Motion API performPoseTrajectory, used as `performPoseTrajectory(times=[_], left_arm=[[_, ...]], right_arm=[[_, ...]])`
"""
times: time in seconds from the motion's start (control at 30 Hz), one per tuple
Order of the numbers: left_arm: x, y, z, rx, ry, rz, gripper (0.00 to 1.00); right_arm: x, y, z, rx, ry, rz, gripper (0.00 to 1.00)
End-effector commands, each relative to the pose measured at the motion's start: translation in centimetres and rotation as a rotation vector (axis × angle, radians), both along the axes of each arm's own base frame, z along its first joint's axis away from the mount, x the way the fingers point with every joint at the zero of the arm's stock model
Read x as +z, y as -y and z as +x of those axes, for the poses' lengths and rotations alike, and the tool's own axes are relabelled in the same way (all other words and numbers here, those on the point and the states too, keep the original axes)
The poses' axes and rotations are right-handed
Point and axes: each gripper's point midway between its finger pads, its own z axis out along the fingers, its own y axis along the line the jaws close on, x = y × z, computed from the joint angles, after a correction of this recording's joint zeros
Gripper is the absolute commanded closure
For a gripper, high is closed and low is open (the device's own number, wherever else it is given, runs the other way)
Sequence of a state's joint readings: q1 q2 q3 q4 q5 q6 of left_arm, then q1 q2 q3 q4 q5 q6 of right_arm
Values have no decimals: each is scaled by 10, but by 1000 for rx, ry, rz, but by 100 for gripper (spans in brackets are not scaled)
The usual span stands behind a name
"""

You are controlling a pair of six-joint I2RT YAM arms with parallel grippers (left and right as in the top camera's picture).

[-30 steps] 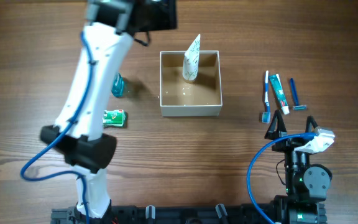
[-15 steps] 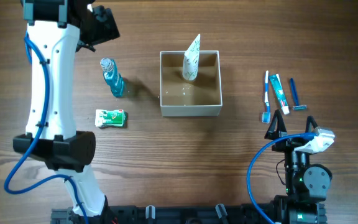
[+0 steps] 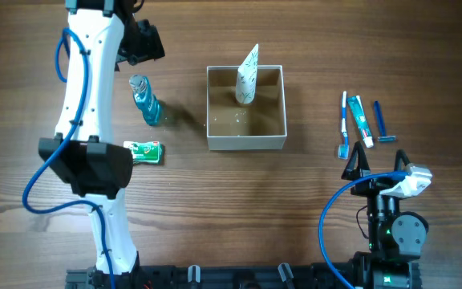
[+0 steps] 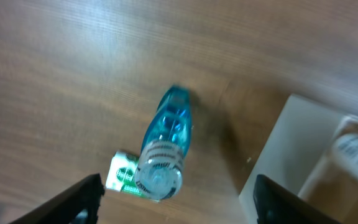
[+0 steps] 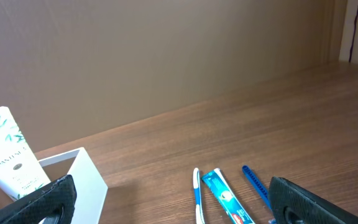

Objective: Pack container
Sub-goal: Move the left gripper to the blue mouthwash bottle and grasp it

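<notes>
The container, a white-walled box with a tan inside, stands mid-table with a white tube upright in its far side. A blue bottle stands to its left, and a green packet lies nearer. My left gripper is open and empty, just beyond and above the bottle. In the left wrist view the bottle and packet show between its fingers, with the container's wall at the right. My right gripper is open and empty near the front right.
A toothbrush, a toothpaste tube and a blue razor lie side by side right of the container, just beyond my right gripper. They also show in the right wrist view: toothbrush, toothpaste, razor.
My left arm swung left, away from the container, and now hovers by the blue bottle. The bottle and packet are uncovered. The right arm has not moved.
</notes>
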State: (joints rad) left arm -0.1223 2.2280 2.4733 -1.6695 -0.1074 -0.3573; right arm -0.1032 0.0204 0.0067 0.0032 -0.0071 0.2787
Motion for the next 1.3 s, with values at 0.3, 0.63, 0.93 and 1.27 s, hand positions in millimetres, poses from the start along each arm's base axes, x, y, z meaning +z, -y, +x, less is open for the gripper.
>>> performPoseTrajectory(times=[0.3,0.63,0.93,1.27], left_arm=[[-40,-3,-13,-104,-156,-58,23],[-71,-16,-23,-137,-245,-44,22],[-94,-14,-21,-214,-256,-57,23],[-97,-9,-16,-265,-235,-81,25]], right_arm=[[0,0,0,0,1,-7,0],[0,0,0,0,1,-7,0],[0,0,0,0,1,-7,0],[0,0,0,0,1,-6,0]])
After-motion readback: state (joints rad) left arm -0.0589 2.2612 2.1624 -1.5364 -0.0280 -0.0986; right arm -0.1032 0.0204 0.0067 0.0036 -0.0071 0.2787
